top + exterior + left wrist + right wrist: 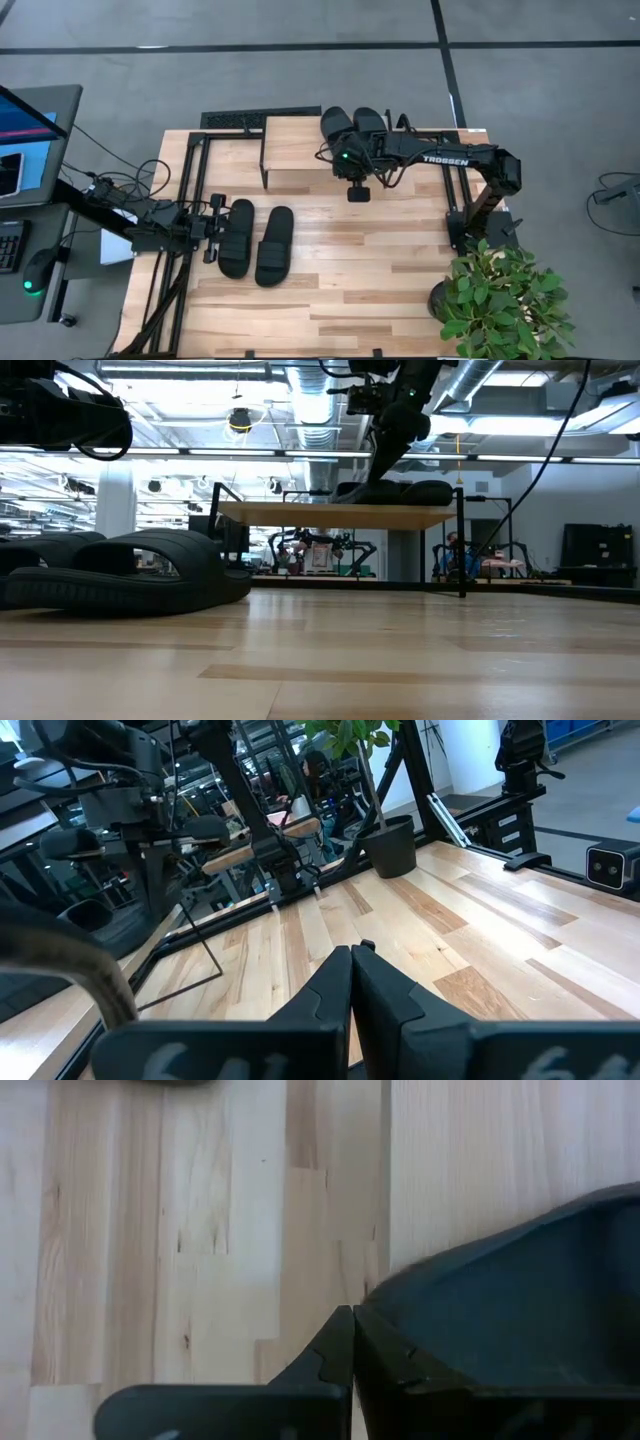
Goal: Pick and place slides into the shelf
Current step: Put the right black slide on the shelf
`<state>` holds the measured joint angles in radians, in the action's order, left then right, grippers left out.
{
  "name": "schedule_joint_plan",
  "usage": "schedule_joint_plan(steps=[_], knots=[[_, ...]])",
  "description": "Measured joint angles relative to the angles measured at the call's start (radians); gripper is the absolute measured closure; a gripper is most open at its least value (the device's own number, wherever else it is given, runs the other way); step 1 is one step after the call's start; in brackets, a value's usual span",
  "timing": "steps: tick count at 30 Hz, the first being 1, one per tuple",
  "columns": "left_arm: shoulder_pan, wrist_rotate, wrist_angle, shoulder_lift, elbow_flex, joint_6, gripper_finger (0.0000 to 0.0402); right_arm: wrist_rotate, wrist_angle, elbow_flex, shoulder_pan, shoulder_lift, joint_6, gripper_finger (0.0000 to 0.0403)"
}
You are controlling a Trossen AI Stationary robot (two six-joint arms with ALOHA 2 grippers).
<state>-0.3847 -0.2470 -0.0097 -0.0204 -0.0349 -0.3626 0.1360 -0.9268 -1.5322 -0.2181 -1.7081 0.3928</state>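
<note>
Two black slides (352, 123) lie side by side on the shelf's (295, 150) light wood top; in the low view the slides (405, 490) sit over the shelf top (340, 515). Two more slides (256, 241) rest sole-down on the table, big in the low view (120, 570). My right gripper (342, 146) (352, 1316) points down over the shelf, shut, right beside a shelf slide's near edge (500, 1310). My left gripper (212, 232) (352, 953) is shut, level, just left of the table slides. My right gripper stands with its shut fingers (385, 1345) close against the rim (420, 1275) of one slide on the shelf, coming from above. Whether they touch it I cannot tell. The slide lies flat on the shelf top.
A potted plant (500, 300) (390, 840) stands at the table's near right corner. Black metal frames (175, 210) run along the table's left and right sides. A monitor and keyboard (25, 140) sit off the left edge. Bare wood (370, 270) spreads between the table slides and the plant.
</note>
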Motion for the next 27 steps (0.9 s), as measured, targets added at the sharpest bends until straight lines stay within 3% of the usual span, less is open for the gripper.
schedule_joint_plan(steps=[8, 15, 18, 21, 27], knots=[[0.000, 0.000, 0.000, 0.000, 0.000, 0.000, 0.0401, 0.008, 0.009, 0.000, 0.069, 0.000, 0.026, 0.0403], [0.000, 0.000, 0.000, 0.000, 0.000, 0.000, 0.0401, 0.242, 0.135, 0.000, 0.086, 0.014, 0.022, 0.0403], [0.000, 0.000, 0.000, 0.000, 0.000, 0.000, 0.0401, 0.280, 0.261, 0.000, 0.063, 0.069, 0.020, 0.0403], [0.000, 0.000, 0.000, 0.000, 0.000, 0.000, 0.0401, 0.214, 0.406, -0.002, 0.024, 0.153, 0.018, 0.0403], [0.000, 0.000, 0.000, 0.000, 0.000, 0.000, 0.0401, -0.060, 0.699, 0.098, -0.060, 0.351, -0.026, 0.0403]])
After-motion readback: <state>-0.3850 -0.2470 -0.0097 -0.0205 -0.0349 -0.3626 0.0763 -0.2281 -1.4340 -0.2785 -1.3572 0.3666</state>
